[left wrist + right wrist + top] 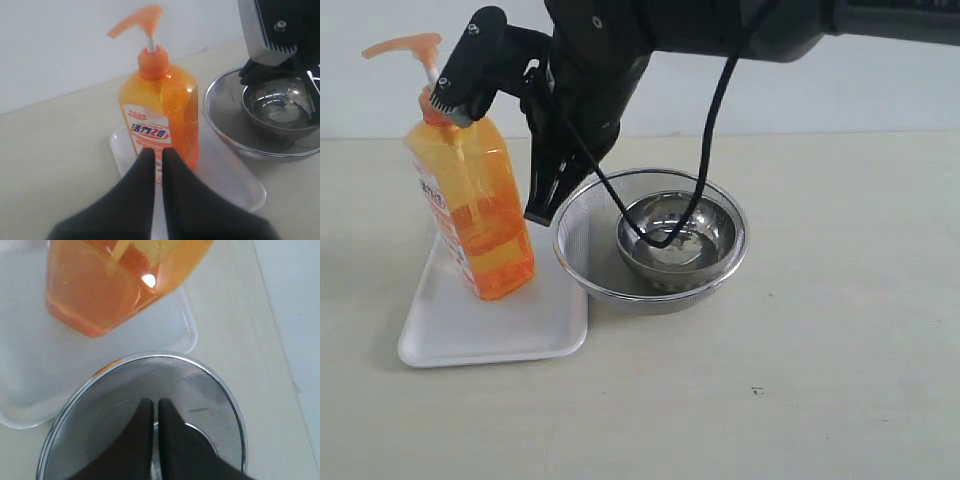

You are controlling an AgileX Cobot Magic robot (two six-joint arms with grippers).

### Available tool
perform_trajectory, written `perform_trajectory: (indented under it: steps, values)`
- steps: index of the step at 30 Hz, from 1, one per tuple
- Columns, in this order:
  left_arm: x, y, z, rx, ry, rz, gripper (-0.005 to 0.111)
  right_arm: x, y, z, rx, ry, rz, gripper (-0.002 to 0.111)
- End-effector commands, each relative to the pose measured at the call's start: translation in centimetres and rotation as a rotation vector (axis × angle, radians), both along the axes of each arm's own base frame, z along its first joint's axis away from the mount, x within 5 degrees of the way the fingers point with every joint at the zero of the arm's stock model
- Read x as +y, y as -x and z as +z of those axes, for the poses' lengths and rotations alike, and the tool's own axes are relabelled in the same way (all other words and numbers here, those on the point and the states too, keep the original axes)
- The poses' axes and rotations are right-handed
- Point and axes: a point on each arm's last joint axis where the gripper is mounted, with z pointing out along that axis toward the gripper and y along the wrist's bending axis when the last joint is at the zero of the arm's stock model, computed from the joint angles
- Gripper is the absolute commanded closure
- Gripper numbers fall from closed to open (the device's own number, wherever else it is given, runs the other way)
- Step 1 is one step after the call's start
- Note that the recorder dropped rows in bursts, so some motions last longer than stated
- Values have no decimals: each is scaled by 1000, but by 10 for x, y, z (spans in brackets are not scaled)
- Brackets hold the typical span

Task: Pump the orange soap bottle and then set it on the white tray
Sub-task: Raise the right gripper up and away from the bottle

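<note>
The right arm (720,25) reaches in from the upper right of the exterior view and crosses the middle, wrist bent downward. The right gripper (542,208) points down by the far-left rim of a round steel mesh strainer (585,245). Its two black fingers are pressed almost together with only a thin slit between them, and they grasp nothing. A ribbed housing (470,65) on the wrist juts toward the bottle's neck; whether it touches the neck cannot be told from these angles.

The left gripper (153,152) shows only in its own wrist view. Its fingers are likewise drawn together and empty, with the tips lined up with the bottle's label. It appears to stand off from the bottle, since the exterior view shows nothing against that side.

The orange soap bottle (480,210) stands on the white tray (490,330), near the tray's middle. Its pump head (405,45) is raised on the white stem, spout to the left.

The strainer sits just beside the tray's right edge and holds a small steel bowl (710,225). A black cable (715,120) droops from the arm in front of the bowl and hides part of it.

Everything rests on a pale beige tabletop (820,350), with a plain white wall (880,90) behind.
</note>
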Motion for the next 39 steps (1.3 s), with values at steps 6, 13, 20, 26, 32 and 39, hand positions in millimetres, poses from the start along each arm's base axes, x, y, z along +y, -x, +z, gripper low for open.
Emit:
perform_trajectory:
  steps: [6,13,20,26,32,39]
  values:
    - [-18,-33,-35,11,31,-51,102,-2,-19,-16,-15,-12,-32,108]
    - [3,-40,-49,-75,146,40,102,-19,-46,-12,25,-214,-151,108]
    - [26,-45,-56,-151,191,135,102,-34,-64,-7,60,-355,-136,108]
    - [29,-56,-70,-165,213,121,102,-28,-61,-3,124,-472,-17,108]
    - [33,-69,-84,-181,247,113,102,-28,-60,-3,129,-455,32,108]
    - [32,-93,-112,-160,282,85,102,-21,-60,-19,199,-473,71,108]
